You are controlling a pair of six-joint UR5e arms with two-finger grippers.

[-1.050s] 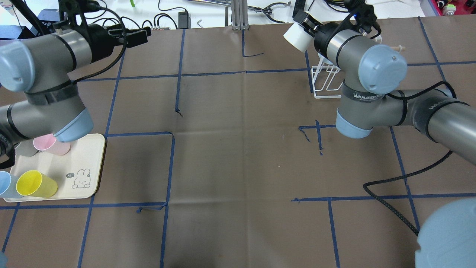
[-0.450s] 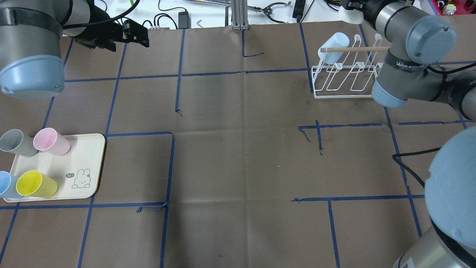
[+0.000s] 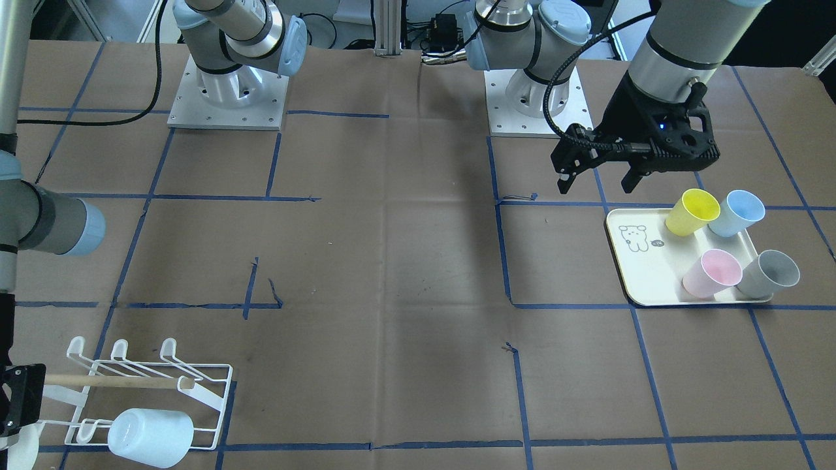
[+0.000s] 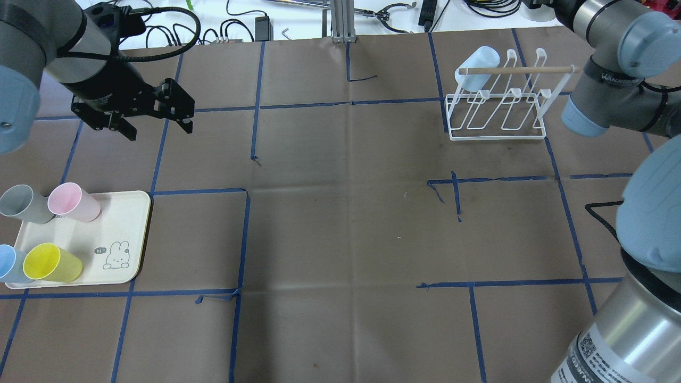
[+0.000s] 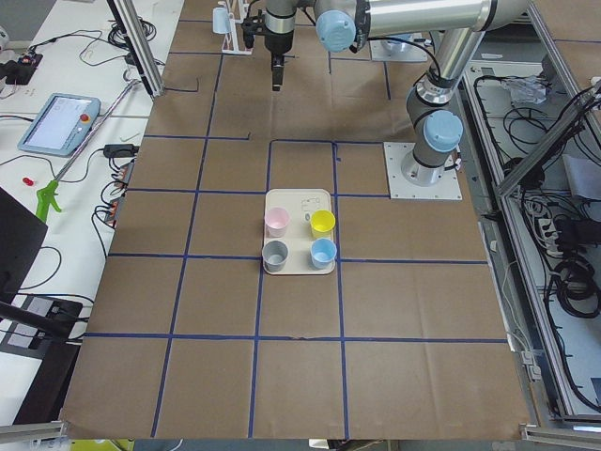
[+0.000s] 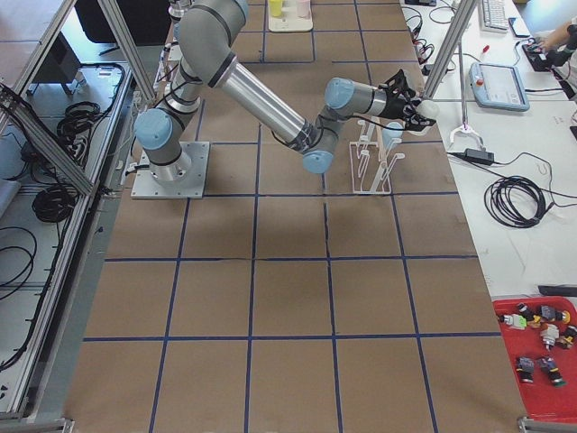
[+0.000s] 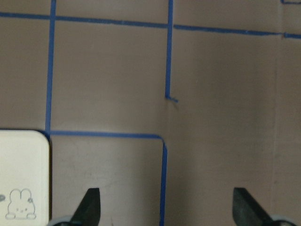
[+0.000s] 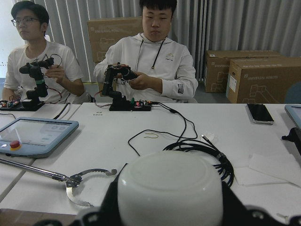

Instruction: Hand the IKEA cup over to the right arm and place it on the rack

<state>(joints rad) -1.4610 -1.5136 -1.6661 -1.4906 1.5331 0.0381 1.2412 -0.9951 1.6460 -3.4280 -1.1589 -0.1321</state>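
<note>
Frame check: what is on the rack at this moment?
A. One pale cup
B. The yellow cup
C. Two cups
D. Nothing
A: a single pale cup sits tipped over a prong at one end of the rack. The other prongs are bare, and the right gripper holds a white cup that is not on the rack.

A wide counter (image 4: pixel 340 229) is covered in brown paper and marked into squares with blue tape (image 4: pixel 242 239). Beyond its far edge, a white table (image 8: pixel 89 141) carries looped black cables (image 8: pixel 202 150), a grey touchscreen pendant (image 8: pixel 35 134) and a phone (image 8: pixel 260 113). Seated behind it are a person in a white T-shirt (image 8: pixel 40 61) and a person in a white hoodie (image 8: pixel 155 66). Grey curtains (image 8: pixel 225 23) hang at the back, with cardboard boxes (image 8: pixel 263 77) in front of them. The lighting is even and bright.
</note>
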